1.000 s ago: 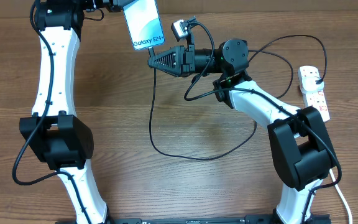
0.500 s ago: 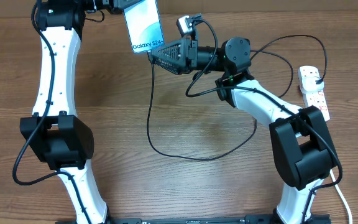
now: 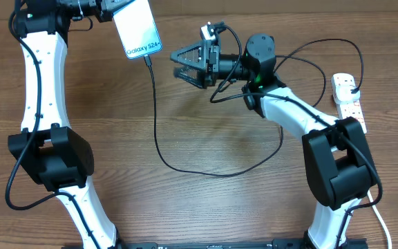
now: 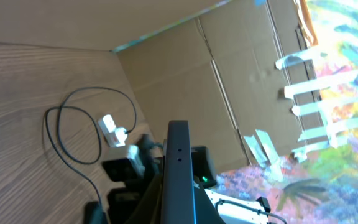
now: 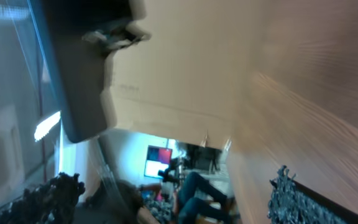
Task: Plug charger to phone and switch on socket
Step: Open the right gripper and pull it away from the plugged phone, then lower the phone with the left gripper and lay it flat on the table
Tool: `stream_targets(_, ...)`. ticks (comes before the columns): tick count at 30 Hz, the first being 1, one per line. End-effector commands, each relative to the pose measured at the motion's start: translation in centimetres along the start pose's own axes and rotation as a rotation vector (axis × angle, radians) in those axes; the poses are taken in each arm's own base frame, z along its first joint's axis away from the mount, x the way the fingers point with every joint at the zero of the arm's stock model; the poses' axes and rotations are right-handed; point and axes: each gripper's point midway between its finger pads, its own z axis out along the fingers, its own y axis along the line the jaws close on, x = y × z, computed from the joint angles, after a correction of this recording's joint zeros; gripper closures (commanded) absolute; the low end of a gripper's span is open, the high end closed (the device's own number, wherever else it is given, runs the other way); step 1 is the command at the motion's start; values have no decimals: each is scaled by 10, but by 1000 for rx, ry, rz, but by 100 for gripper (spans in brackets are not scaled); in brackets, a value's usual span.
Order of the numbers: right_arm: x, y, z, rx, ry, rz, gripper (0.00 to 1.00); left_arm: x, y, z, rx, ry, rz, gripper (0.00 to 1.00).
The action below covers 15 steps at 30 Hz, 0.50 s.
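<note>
1. Wood-grain table (image 3: 206, 211) from overhead: the left gripper (image 3: 108, 8) pinches the top end of the phone (image 3: 137, 29). It holds the phone raised and tilted over the table's far edge, with the light-blue screen facing up.
2. Same view: the charger (image 3: 154, 117) meets the phone's lower edge with its tip. The black cable drops away from the phone, loops wide across the wood and runs to the socket (image 3: 349, 104). The socket is a white strip lying well apart from the phone, out by the right arm's elbow.
3. Same view: the right gripper (image 3: 177, 63) hovers just beside the phone's lower corner. Its 2 fingers are spread with nothing between them, and it is clear of the cable.
4. Left wrist view: the phone (image 4: 178, 168) shows edge-on as a dark upright frame in the middle. I cannot tell from here how the fingers grip it. Beyond the phone the socket (image 4: 110, 132) sits small and white on the table, with the charger (image 4: 47, 121) curling in a loop beside it.
5. Right wrist view: everything is blurred. The textured black fingers (image 5: 294, 199) stand wide apart at the bottom corners, gripping nothing. I cannot make out the phone here.
</note>
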Motion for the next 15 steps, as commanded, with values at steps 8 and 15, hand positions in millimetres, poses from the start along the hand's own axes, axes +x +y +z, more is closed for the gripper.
stream_targets(8,-17,-80,-50,267,-74,-2,0,11,22,12,-107,-19,28,96)
stream_targets(15,-28,-138,-112,528,-161,-10,0,39,53,28,-258,30,4,96)
